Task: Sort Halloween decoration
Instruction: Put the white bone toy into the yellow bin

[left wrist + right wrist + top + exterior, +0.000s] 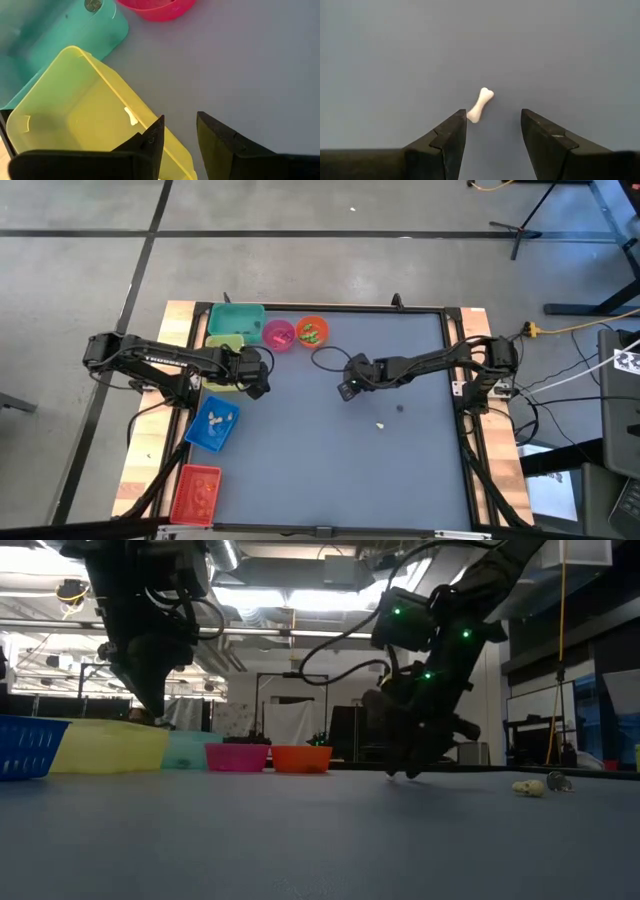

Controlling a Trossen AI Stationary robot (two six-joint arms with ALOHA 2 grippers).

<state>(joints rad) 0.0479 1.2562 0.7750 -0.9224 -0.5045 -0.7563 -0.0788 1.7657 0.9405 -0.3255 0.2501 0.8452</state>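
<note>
A small white bone trinket [480, 105] lies flat on the grey table between the tips of my right gripper [494, 125], which is open and low over the table's middle [347, 388]. My left gripper [179, 132] is open over the right rim of the yellow bin [75, 105], at the table's left [255, 375]. A white trinket [131, 116] lies on the yellow bin's floor. Another white trinket [381, 425] and a dark one [400, 408] lie on the table, nearer the right edge. My right gripper points down at the table with a finger on either side of the bone. The bone's near end [472, 116] lies right at one fingertip [460, 122]; I cannot tell whether they touch. The bone lies flat on the table.
A teal bin [236, 318], a pink bowl [278, 334] and an orange bowl [312, 330] with green pieces stand along the far edge. A blue bin [212, 423] with white pieces and a red bin [195, 492] stand at the left near side. A black cable loops by the orange bowl.
</note>
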